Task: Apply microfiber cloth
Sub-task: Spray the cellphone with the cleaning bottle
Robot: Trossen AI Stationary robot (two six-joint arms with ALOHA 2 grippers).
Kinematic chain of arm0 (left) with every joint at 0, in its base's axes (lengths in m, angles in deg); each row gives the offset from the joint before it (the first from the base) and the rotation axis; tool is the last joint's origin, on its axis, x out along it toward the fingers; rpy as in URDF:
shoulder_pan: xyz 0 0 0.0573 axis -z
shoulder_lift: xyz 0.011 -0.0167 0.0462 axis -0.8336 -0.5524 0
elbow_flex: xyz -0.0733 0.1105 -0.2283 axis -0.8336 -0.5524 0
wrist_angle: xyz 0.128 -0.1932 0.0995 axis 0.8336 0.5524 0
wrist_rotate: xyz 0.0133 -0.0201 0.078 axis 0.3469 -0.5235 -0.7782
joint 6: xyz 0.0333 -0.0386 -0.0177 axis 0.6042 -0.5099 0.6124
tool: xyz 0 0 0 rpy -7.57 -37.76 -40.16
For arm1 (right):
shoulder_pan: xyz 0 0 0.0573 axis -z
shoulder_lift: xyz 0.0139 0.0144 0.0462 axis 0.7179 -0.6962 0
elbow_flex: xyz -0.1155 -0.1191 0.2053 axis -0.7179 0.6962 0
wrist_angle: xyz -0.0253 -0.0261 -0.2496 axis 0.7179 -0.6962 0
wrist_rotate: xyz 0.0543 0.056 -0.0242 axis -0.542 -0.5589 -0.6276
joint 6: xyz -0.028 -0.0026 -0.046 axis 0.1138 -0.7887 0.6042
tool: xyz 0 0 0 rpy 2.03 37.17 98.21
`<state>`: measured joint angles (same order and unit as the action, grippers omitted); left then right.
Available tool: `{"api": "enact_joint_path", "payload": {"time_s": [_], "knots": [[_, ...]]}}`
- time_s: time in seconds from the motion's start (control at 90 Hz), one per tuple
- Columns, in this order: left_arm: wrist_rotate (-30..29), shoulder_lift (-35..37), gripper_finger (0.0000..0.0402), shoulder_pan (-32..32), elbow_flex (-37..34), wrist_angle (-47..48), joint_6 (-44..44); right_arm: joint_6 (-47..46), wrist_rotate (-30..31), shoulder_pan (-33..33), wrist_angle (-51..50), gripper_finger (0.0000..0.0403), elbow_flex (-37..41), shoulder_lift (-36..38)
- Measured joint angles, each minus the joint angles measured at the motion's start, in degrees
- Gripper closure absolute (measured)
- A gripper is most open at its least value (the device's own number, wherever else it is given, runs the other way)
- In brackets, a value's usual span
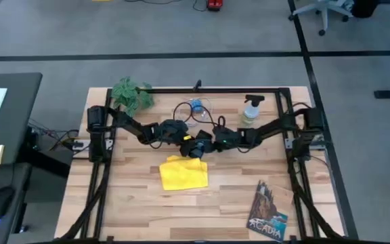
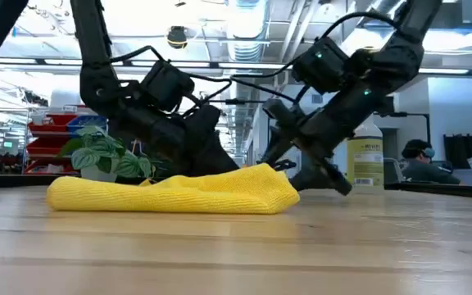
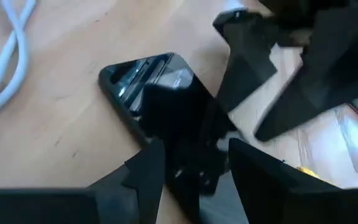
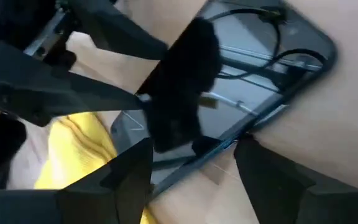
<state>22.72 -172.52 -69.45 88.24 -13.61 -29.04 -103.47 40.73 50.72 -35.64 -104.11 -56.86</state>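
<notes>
The yellow microfiber cloth (image 1: 183, 173) lies rumpled on the table's middle, just near of both grippers, and also shows in the low view (image 2: 179, 193). A black smartphone (image 3: 166, 118) lies screen up on the wood beside the cloth's far edge. My left gripper (image 3: 191, 177) comes from the left and has its open fingers over one long edge of the phone. My right gripper (image 4: 191, 165) comes from the right, open, its fingers standing at one long edge of the phone. In the low view the cloth hides the phone. My left gripper is open at one of the smartphone's long edges (image 3: 160, 155), the fingers slanting down from the table's left. The phone seems to rest flat on the wood. My right gripper may touch the phone's edge (image 4: 229, 146); I cannot tell.
A green plant (image 1: 133, 93) stands at the far left corner. A white cable (image 1: 193, 108) and a spray bottle (image 1: 250, 110) are at the far middle and right. A book (image 1: 268, 213) lies near the front right. Bare wood stretches along the front and left.
</notes>
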Motion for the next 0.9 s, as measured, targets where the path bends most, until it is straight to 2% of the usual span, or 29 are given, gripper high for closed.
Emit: {"api": "enact_joint_path", "payload": {"time_s": [0.289,0.4,0.544,0.678,0.778,0.9], "knots": [[0.13,-1.95,0.0247,0.45,1.26,-0.55,1.78,2.83,-1.09,-0.02,1.23,0.0184,-3.44,-1.21],[0.94,1.71,0.0247,0.9,0.87,1.41,0.54,4.67,-1.17,-0.11,-3.76,0.0185,-3.44,0.85],[1.7,11.39,0.0252,2.34,0.5,10.49,3.47,7.85,0.3,-0.64,-12.36,0.0185,-3.38,5.99],[-3.65,20.46,0.0266,2.65,0.87,24.78,7.91,9.64,0.79,0.54,-19.19,0.0185,-3.43,8.89],[-5.67,21.88,0.0274,2.77,0.37,36.17,8.66,9.56,-1.3,1.47,-19.33,0.0185,-3.35,7.79],[-3.78,19.92,0.028,2.84,-1.27,35.63,7.36,8.63,-3.86,1.03,-14.05,0.0187,-3.42,3.94]]}}
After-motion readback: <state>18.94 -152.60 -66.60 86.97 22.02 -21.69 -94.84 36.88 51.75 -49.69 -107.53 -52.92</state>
